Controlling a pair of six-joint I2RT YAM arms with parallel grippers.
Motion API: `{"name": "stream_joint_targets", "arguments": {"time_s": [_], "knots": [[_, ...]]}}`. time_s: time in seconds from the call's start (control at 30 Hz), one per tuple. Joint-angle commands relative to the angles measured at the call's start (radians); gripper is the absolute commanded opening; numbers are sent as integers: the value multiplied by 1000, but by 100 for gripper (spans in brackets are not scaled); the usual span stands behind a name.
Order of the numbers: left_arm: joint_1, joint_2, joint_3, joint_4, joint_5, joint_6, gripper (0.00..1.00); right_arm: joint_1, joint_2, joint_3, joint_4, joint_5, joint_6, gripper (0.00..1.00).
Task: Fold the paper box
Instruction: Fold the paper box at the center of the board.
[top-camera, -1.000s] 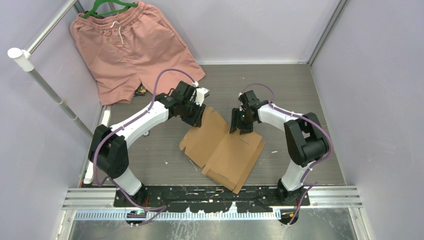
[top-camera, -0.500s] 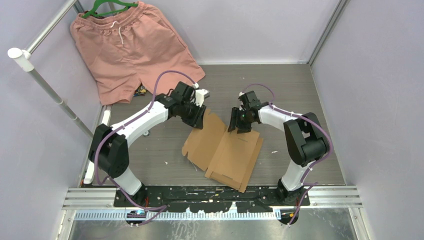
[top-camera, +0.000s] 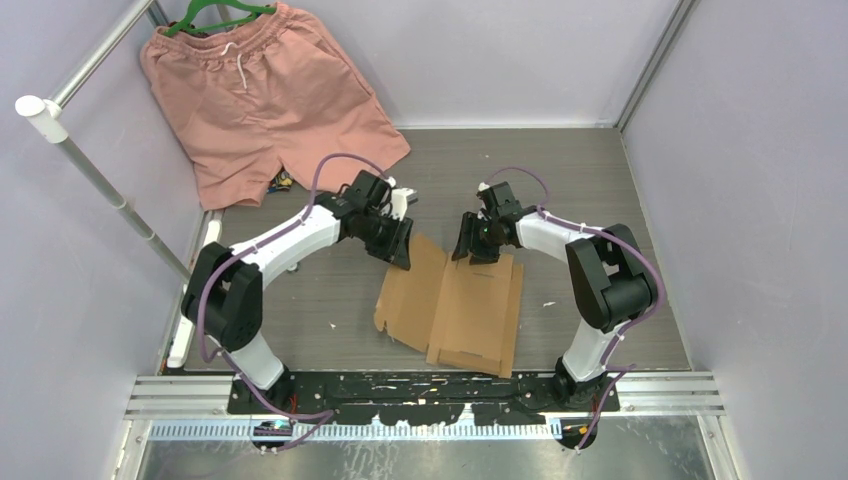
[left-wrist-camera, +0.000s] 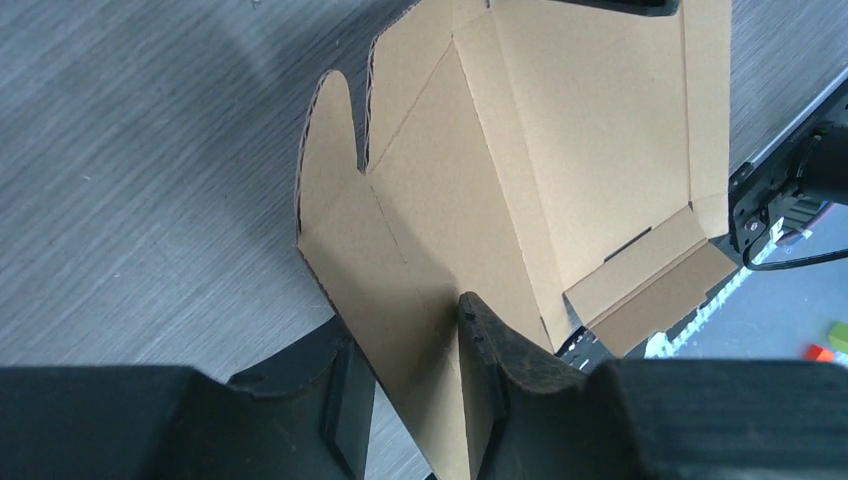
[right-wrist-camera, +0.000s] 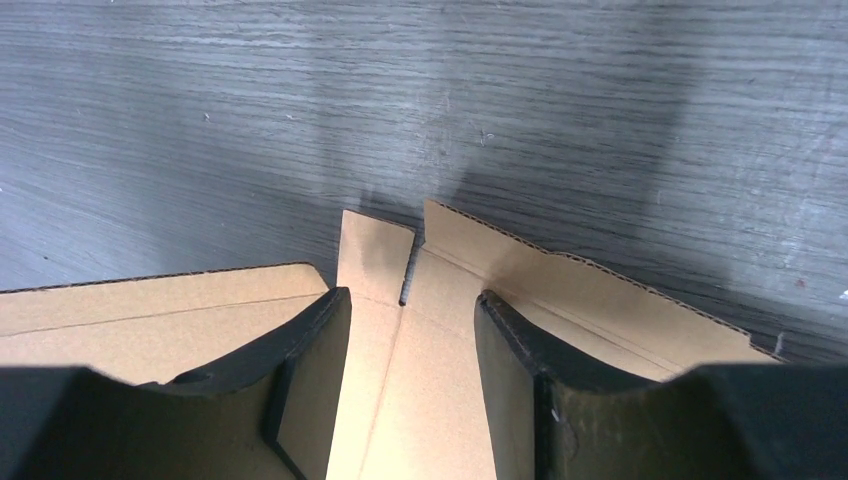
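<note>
Grey wood-grain tabletop (top-camera: 600, 180), filling the middle of the overhead frame. Salmon-pink shorts (top-camera: 260, 95) are spread at upper left, just beside the left arm. Paper box (top-camera: 460, 310): brown corrugated die-cut sheet, its left panel raised off the table, at lower centre of the frame with its notched flaps and tabs spread. Left gripper (top-camera: 403, 256) at the sheet's upper-left corner, jaws part-open astride a flap; right gripper (top-camera: 470, 250) at its upper edge, jaws likewise part-open, cardboard showing in the gap.
</note>
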Motion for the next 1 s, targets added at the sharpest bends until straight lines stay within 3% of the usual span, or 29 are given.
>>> {"name": "stream_joint_targets", "arguments": {"time_s": [0.0, 0.27, 0.4, 0.47, 0.77, 0.97], "knots": [[3, 10, -18, 45, 41, -74, 36, 6, 62, -44, 5, 38, 7, 54], [5, 22, -19, 42, 67, -148, 39, 6, 66, -46, 10, 38, 15, 54], [5, 25, -14, 31, 71, -176, 21, 6, 66, -43, 13, 38, 22, 54], [4, 32, -3, 14, 60, -178, 1, 6, 66, -41, 13, 39, 22, 54], [11, 39, 101, -76, -32, -84, 0, -16, 6, -18, 20, -24, 24, 57], [21, -10, 112, -63, -14, -60, 0, -48, -14, 53, -8, -70, 20, 50]]}}
